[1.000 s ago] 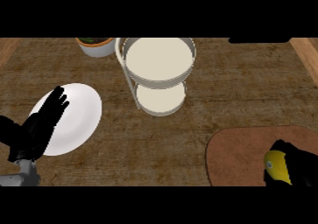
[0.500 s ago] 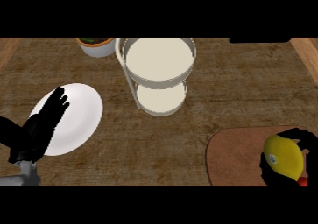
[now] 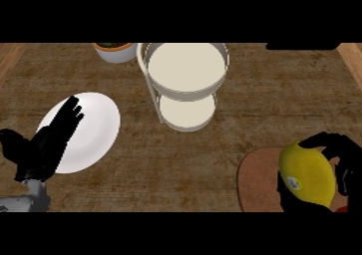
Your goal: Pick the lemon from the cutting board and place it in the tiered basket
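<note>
Black fingers [image 3: 338, 144] of the right hand [image 3: 345, 167] curl over the top and far side of the lemon [image 3: 307, 174], with a dark part of the hand also showing below the fruit at its left, so the hand is clamped round it. The palm is mostly hidden behind the lemon, and the hand's lower part is cut off by the view's bottom and right edges. The one lemon sits over the round brown cutting board [image 3: 259, 179] at the lower right; whether it is lifted clear of the board or touching it cannot be told from this steep angle. Only the left part of the board shows, the rest being covered by fruit and hand or cut off.

The left hand [image 3: 45, 144] rests at the lower left, fingers straight and together, pointing up over the edge of a single white plate [image 3: 91, 132]; its thumb stands apart to the left. Its grey forearm [image 3: 21, 199] is cut off at the lower edge.

One tiered basket [image 3: 185, 74] stands at the top centre, well apart from the lemon, with two round cream tiers: the upper, larger one overlaps and hides part of the lower. A small pot with greenery [image 3: 114, 50], possibly a potted plant, is cut off at the top. A dark shape at the top right is too cropped to name.
</note>
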You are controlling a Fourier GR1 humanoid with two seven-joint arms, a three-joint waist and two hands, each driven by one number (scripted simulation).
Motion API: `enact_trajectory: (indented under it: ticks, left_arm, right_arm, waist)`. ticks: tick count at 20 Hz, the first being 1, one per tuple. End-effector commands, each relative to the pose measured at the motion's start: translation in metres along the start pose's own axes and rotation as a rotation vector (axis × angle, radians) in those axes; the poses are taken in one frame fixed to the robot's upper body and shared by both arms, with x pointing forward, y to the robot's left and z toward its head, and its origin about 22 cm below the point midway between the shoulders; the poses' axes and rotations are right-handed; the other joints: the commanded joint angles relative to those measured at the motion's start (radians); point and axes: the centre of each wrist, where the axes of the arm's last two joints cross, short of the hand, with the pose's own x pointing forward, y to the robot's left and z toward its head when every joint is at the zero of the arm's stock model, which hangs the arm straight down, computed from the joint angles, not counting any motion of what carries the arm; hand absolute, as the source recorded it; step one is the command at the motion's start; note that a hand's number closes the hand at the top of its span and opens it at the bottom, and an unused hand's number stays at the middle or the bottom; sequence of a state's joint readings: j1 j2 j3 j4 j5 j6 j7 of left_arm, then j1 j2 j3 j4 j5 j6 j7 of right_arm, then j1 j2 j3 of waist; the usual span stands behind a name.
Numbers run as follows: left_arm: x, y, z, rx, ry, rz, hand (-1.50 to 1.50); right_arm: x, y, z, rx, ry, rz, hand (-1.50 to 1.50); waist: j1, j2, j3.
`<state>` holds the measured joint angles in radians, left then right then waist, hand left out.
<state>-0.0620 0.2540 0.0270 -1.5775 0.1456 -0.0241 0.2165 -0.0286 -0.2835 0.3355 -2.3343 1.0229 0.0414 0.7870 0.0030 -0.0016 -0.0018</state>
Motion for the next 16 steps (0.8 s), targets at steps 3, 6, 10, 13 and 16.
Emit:
enact_trajectory:
  ticks: [3, 6, 10, 13, 16]
  left_arm:
    - [0.003, -0.005, -0.009, -0.012, 0.001, -0.01, 0.0]
    - [0.008, 0.015, -0.019, -0.01, -0.008, -0.015, 0.0]
    - [-0.002, 0.004, 0.001, -0.011, 0.001, -0.001, 0.0]
    - [-0.009, -0.007, 0.004, -0.007, -0.001, 0.006, 0.0]
    - [0.003, 0.006, -0.008, -0.024, -0.007, -0.009, 0.0]
  right_arm:
    - [0.085, 0.005, -0.013, -0.009, -0.079, -0.034, 1.5]
    - [0.107, 0.016, -0.044, 0.027, -0.076, -0.035, 1.5]
    - [0.131, 0.035, -0.057, 0.026, -0.033, -0.051, 1.5]
    - [0.153, 0.058, -0.08, 0.033, -0.008, -0.05, 1.5]
    - [0.165, 0.071, -0.096, 0.067, 0.004, -0.04, 1.5]
  waist:
    - [0.015, 0.002, -0.001]
    - [0.008, 0.003, 0.0]
    - [0.008, 0.001, 0.001]
    - [0.019, 0.003, 0.001]
    - [0.017, 0.005, 0.001]
